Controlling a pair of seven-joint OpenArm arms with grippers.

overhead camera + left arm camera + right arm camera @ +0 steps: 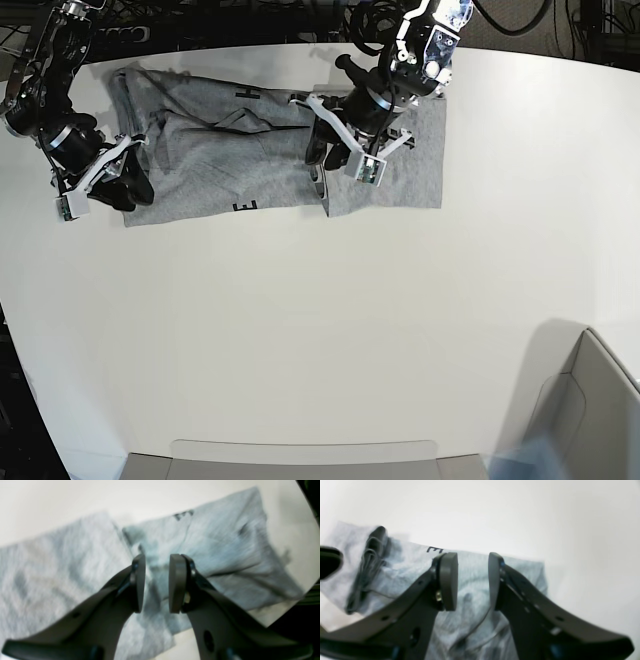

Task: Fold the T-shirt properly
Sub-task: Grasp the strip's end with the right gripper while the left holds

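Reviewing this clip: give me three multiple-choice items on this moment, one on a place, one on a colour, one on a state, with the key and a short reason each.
1. Where on the table does the T-shirt lie?
A. along the far edge
B. in the middle
C. at the near edge

2. What colour is the T-shirt's lettering?
A. red
B. black
C. white

3. How does the left gripper stand?
A. clamped on a sleeve
B. lifting the whole shirt
C. jaws apart, nothing between them

Key: 1 A, the base view shows the shirt at the top of the table, between both arms. 2 B, dark letters show on grey cloth. 3 C, the left wrist view shows a clear gap between the pads, with the cloth lying beneath.
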